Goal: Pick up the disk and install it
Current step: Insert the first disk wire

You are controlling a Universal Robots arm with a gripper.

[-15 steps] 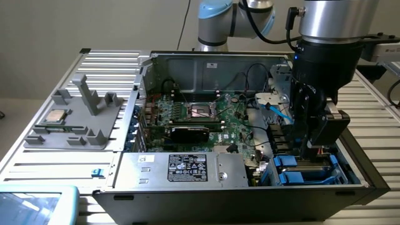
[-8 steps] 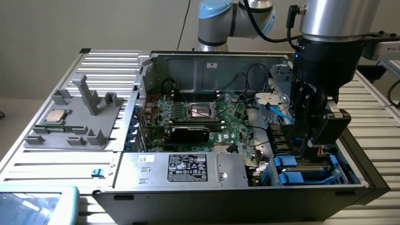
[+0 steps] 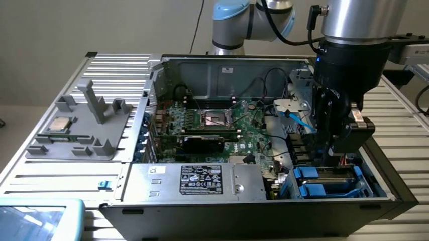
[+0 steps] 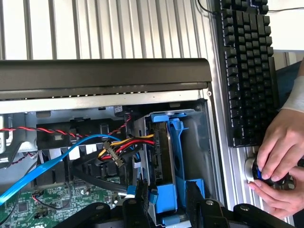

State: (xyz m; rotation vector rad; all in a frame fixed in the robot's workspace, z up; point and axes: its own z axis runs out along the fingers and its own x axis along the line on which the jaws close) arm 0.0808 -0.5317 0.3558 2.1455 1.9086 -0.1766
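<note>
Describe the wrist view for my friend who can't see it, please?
The gripper reaches into an open computer case, its fingers above a blue-edged disk standing in the drive bay, beside red, yellow and blue cables. Outside the case lies a black keyboard, where a person's hands work a round knob.

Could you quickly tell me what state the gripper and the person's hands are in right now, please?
Gripper: fingers above the disk in its bay, not gripping it.
Person's hands: on a round knob beside the keyboard.
</note>
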